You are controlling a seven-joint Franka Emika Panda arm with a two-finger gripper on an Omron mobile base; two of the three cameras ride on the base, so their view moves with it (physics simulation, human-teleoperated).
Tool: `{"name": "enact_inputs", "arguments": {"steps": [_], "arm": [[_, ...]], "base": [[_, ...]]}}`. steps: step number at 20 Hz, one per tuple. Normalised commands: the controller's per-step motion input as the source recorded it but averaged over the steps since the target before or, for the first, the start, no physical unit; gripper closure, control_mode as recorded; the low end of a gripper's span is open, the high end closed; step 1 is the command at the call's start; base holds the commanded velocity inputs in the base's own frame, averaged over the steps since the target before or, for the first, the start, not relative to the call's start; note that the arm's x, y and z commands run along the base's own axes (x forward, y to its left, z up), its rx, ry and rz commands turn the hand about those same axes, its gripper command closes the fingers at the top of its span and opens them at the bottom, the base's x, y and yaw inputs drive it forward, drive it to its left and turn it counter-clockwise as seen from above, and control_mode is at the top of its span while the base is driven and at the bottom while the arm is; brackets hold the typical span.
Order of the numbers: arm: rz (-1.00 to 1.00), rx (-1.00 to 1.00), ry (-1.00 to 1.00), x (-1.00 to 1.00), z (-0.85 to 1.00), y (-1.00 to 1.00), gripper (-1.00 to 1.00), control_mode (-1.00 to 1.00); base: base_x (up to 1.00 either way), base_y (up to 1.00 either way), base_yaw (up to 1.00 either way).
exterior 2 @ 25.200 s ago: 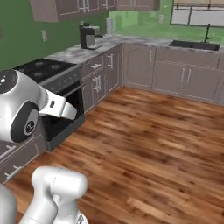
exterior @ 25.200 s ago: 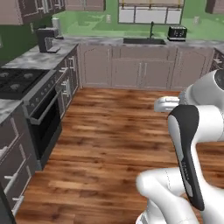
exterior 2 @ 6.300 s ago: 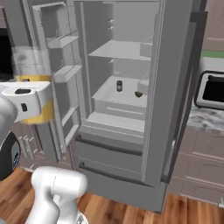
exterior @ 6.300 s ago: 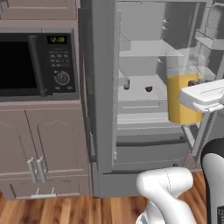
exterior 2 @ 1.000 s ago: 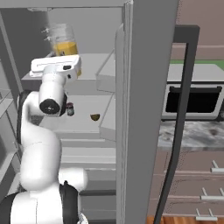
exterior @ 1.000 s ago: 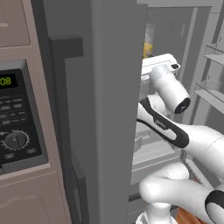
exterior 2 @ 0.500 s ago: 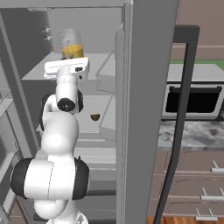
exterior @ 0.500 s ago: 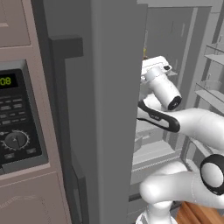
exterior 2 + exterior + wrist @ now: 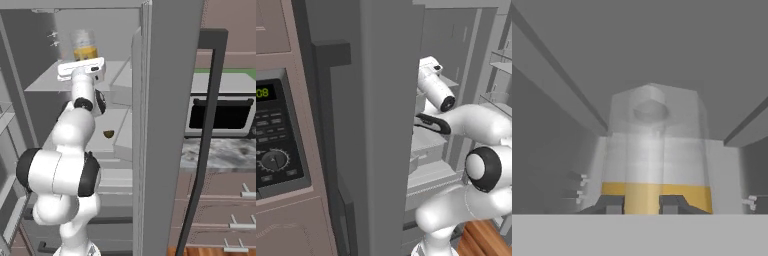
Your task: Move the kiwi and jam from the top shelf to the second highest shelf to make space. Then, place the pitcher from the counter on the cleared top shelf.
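The pitcher point(image 9: 84, 46), clear with yellow liquid in its lower part, stands upright inside the fridge just above the top shelf point(image 9: 42, 80). My gripper point(image 9: 81, 67) is shut on its handle from the front. In the hand view the pitcher point(image 9: 654, 160) stands close ahead, and my gripper point(image 9: 642, 205) has a fingertip on each side of the handle. The kiwi point(image 9: 108, 133) lies on the second highest shelf point(image 9: 120, 122), right of my arm. The jam is hidden. In the left base view my wrist point(image 9: 433, 89) reaches in past the door edge.
The open grey fridge door point(image 9: 386, 125) stands close on my arm's left, with a microwave point(image 9: 276, 130) beside it. On the other side are the fridge's side wall point(image 9: 170, 125), its dark handle point(image 9: 205, 130), a silver oven point(image 9: 220, 115) and the speckled counter point(image 9: 220, 150).
My arm has reached deeper into the fridge, carrying the pitcher further in over the top shelf. The hand now sits level with the shelf's front. The kiwi has not moved.
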Motion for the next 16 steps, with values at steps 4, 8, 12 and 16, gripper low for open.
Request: {"name": "enact_inputs", "arguments": {"steps": [4, 8, 12, 16], "arm": [[0.0, 0.0, 0.0, 0.67, -0.1, 0.46, 1.0, -1.0], [0.0, 0.0, 0.0, 0.65, -0.2, 0.35, 1.0, -1.0], [0.0, 0.0, -0.01, 0.41, -0.28, 0.05, -1.0, -1.0], [0.0, 0.0, -0.03, 0.08, -0.21, -0.04, -1.0, -1.0]], "base": [[0.0, 0.0, 0.0], [0.0, 0.0, 0.0], [0.0, 0.0, 0.0], [0.0, 0.0, 0.0]]}}
